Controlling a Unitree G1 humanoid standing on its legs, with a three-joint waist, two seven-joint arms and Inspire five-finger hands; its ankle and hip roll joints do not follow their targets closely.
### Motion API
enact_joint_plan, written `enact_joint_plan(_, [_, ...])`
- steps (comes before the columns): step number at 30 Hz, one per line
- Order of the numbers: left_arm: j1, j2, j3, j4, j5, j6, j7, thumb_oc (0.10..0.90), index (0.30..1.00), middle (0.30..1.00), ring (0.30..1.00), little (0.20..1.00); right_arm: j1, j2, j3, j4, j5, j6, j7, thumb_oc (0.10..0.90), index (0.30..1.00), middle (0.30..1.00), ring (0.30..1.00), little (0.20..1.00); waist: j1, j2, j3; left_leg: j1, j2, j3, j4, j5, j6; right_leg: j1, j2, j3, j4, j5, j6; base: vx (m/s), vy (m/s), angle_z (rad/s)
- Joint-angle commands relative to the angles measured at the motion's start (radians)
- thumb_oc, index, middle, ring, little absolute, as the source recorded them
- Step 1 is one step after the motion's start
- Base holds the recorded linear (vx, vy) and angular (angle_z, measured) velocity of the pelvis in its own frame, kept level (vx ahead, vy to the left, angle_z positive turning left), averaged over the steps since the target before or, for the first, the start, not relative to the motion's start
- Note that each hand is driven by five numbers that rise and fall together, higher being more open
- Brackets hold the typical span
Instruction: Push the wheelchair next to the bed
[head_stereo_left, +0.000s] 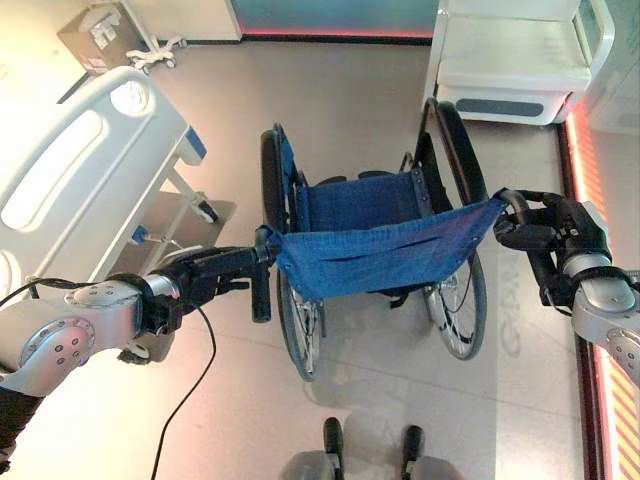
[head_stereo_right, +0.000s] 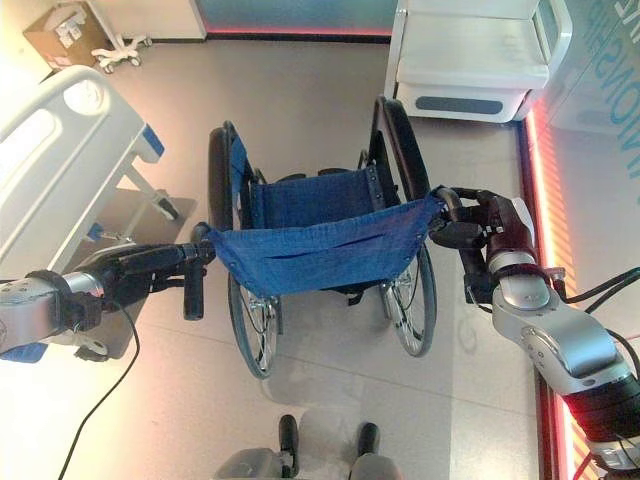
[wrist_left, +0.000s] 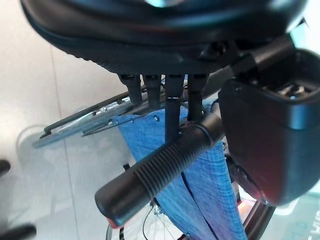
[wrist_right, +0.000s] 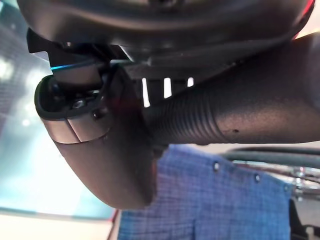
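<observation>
While reaching level from either side, left hand (head_stereo_left: 215, 272) open beside and right hand (head_stereo_left: 530, 235) curled round ribbed black wheelchair (head_stereo_left: 375, 240) handles. Blue woven seat cloth, slack. White moulded bed (head_stereo_left: 70, 175) to the left.

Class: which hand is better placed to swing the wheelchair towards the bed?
Probably right: the right hand wraps its push handle on the side away from the bed, so pushing there should turn the wheelchair left.

One wheelchair (head_stereo_left: 375, 240), one bed (head_stereo_left: 85, 165), one cardboard box (head_stereo_left: 98, 38).
</observation>
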Motion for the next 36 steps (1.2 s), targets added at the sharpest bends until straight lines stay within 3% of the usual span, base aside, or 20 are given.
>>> enact_joint_plan(1, [0.066, -0.032, -0.106, -0.097, -0.311, 0.039, -0.017, 0.8, 0.9, 0.9, 0.9, 0.9, -0.004, 0.018, 0.1, -0.018, 0.075, -0.078, -0.05, 0.4, 0.3, 0.3, 0.3, 0.3, -0.023, -0.027, -0.021, -0.01, -0.004, 0.051, 0.007, -0.018, -0.026, -0.035, -0.026, -0.008, 0.017, 0.043, 0.038, 0.0, 0.0, 0.0])
enact_joint_plan(8, [0.014, -0.07, -0.205, -0.125, -0.486, -0.056, -0.01, 0.8, 0.9, 0.9, 0.9, 0.9, -0.023, 0.03, 0.149, -0.008, 0.068, -0.095, -0.066, 0.4, 0.3, 0.3, 0.3, 0.3, -0.032, -0.026, -0.02, -0.006, -0.003, 0.058, 0.009, -0.02, -0.023, -0.035, -0.027, -0.004, 0.02, 0.043, 0.036, 0.0, 0.0, 0.0])
enact_joint_plan(11, [-0.017, -0.089, -0.243, -0.131, -0.478, -0.069, 0.016, 0.8, 0.9, 0.9, 0.9, 0.9, -0.034, 0.044, 0.167, 0.0, 0.06, -0.098, -0.07, 0.4, 0.3, 0.3, 0.3, 0.3, -0.034, -0.027, -0.02, -0.005, -0.002, 0.061, 0.01, -0.021, -0.022, -0.036, -0.027, -0.003, 0.021, 0.043, 0.035, 0.0, 0.0, 0.0])
enact_joint_plan(14, [-0.031, -0.112, -0.259, -0.126, -0.376, -0.081, 0.121, 0.8, 0.9, 0.9, 0.9, 0.9, -0.039, 0.059, 0.178, 0.007, 0.054, -0.098, -0.079, 0.4, 0.3, 0.3, 0.3, 0.3, -0.033, -0.03, -0.021, -0.006, -0.003, 0.061, 0.01, -0.022, -0.02, -0.037, -0.027, -0.002, 0.021, 0.044, 0.035, 0.0, 0.0, 0.0])
enact_joint_plan(16, [-0.009, -0.125, -0.208, -0.105, -0.216, -0.081, 0.228, 0.8, 0.9, 0.9, 0.9, 0.9, -0.028, 0.068, 0.163, 0.006, 0.049, -0.095, -0.079, 0.4, 0.3, 0.3, 0.3, 0.3, -0.027, -0.033, -0.021, -0.009, -0.006, 0.057, 0.01, -0.022, -0.018, -0.039, -0.026, -0.002, 0.021, 0.042, 0.036, 0.0, 0.0, 0.0])
enact_joint_plan(19, [0.046, -0.123, -0.106, -0.083, -0.132, -0.069, 0.273, 0.8, 0.9, 0.9, 0.9, 0.9, -0.005, 0.055, 0.118, -0.016, 0.066, -0.074, -0.073, 0.4, 0.3, 0.3, 0.3, 0.3, -0.019, -0.037, -0.023, -0.012, -0.008, 0.05, 0.011, -0.022, -0.019, -0.039, -0.026, -0.004, 0.02, 0.041, 0.037, 0.0, 0.0, 0.0])
enact_joint_plan(23, [0.136, -0.091, 0.046, -0.068, -0.045, -0.065, 0.243, 0.8, 0.9, 0.9, 0.9, 0.9, 0.042, 0.028, 0.039, -0.031, 0.082, -0.056, -0.039, 0.4, 0.3, 0.3, 0.3, 0.3, -0.01, -0.036, -0.027, -0.015, -0.009, 0.047, 0.013, -0.019, -0.022, -0.036, -0.03, -0.013, 0.021, 0.04, 0.036, 0.0, 0.0, 0.0])
enact_joint_plan(28, [0.189, -0.061, 0.158, -0.039, 0.106, -0.057, 0.26, 0.8, 0.9, 0.9, 0.9, 0.9, 0.068, 0.023, -0.005, -0.024, 0.077, -0.054, -0.01, 0.4, 0.3, 0.3, 0.3, 0.3, -0.001, -0.035, -0.028, -0.018, -0.01, 0.042, 0.013, -0.017, -0.024, -0.036, -0.033, -0.024, 0.022, 0.038, 0.036, 0.0, 0.002, -0.01])
enact_joint_plan(31, [0.234, -0.026, 0.259, -0.001, 0.277, -0.037, 0.143, 0.8, 0.9, 0.9, 0.9, 0.9, 0.07, 0.005, -0.037, -0.027, 0.097, -0.039, -0.001, 0.4, 0.3, 0.3, 0.3, 0.3, 0.007, -0.038, -0.027, -0.022, -0.01, 0.037, 0.013, -0.016, -0.024, -0.037, -0.035, -0.03, 0.023, 0.036, 0.034, 0.0, 0.0, 0.0])
enact_joint_plan(36, [0.262, 0.002, 0.313, 0.025, 0.338, -0.025, -0.037, 0.8, 0.9, 0.9, 0.9, 0.9, 0.069, -0.001, -0.059, -0.028, 0.108, -0.025, 0.009, 0.4, 0.3, 0.3, 0.3, 0.3, 0.011, -0.038, -0.026, -0.026, -0.009, 0.038, 0.014, -0.015, -0.026, -0.04, -0.037, -0.036, 0.027, 0.035, 0.034, 0.0, 0.0, 0.0])
